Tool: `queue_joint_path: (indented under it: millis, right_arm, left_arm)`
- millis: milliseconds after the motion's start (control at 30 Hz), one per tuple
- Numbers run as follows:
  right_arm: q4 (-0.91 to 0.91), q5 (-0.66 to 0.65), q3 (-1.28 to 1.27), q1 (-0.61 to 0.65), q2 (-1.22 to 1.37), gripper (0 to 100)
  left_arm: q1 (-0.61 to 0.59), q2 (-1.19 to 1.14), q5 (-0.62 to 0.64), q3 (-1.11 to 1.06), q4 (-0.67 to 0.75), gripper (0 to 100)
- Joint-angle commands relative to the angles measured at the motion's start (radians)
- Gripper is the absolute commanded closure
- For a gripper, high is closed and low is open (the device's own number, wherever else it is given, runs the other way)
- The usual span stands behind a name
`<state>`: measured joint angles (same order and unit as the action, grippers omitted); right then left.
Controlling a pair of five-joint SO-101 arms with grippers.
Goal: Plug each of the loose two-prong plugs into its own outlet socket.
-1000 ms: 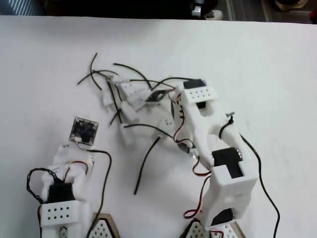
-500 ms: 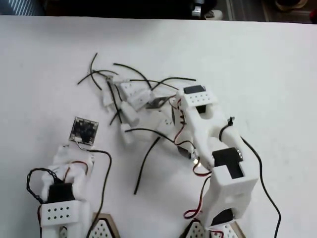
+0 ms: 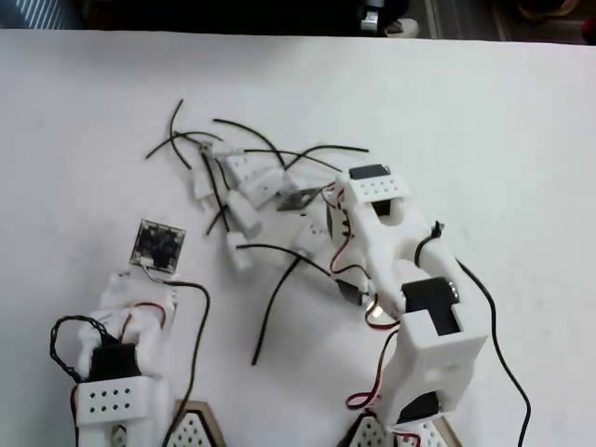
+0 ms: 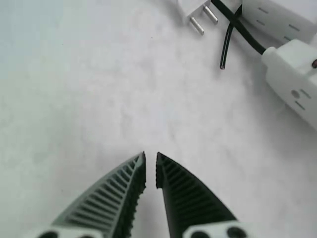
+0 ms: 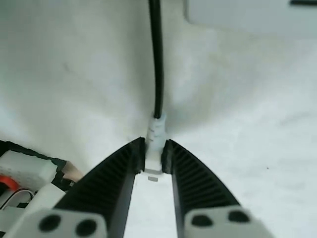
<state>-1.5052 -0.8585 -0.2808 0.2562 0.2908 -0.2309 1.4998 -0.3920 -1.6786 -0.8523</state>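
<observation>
- the right gripper [image 5: 153, 144], just beside the outlet sockets [image 3: 244, 169], is clamped on a white plug [image 5: 154, 133]
- its black cord [image 5: 157, 59] runs toward what is probably one of the sockets
- the left gripper [image 4: 150, 158], near the sockets, has its fingers almost together on nothing
- a loose two-prong plug [image 4: 193, 10] lies beside the sockets, unplugged
</observation>
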Motion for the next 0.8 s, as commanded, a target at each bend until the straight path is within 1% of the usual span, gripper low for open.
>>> queue_joint_path:
  millis: [0,200,433,533,633,767]
  right_arm:
    - [0.001,-0.009,0.002,-0.016,-0.031,98.1]
    - [-0.064,-0.009,0.002,-0.010,-0.137,98.1]
    - [-0.154,0.008,0.002,-0.001,-0.475,98.1]
    - [-0.157,0.087,-0.002,0.027,-0.641,98.1]
    - [-0.154,0.172,-0.005,0.097,-0.792,98.1]
    - [-0.120,0.327,-0.006,0.226,-0.946,98.1]
  left_arm:
    - [-0.007,0.010,-0.006,0.018,0.009,94]
    - [-0.007,0.010,-0.006,0.018,0.009,94]
    - [-0.002,0.010,-0.006,0.023,0.018,94]
    - [-0.005,0.010,0.000,0.048,0.069,94]
    - [-0.001,0.010,0.014,0.092,0.121,94]
    - [-0.001,0.010,0.172,0.175,0.138,94]
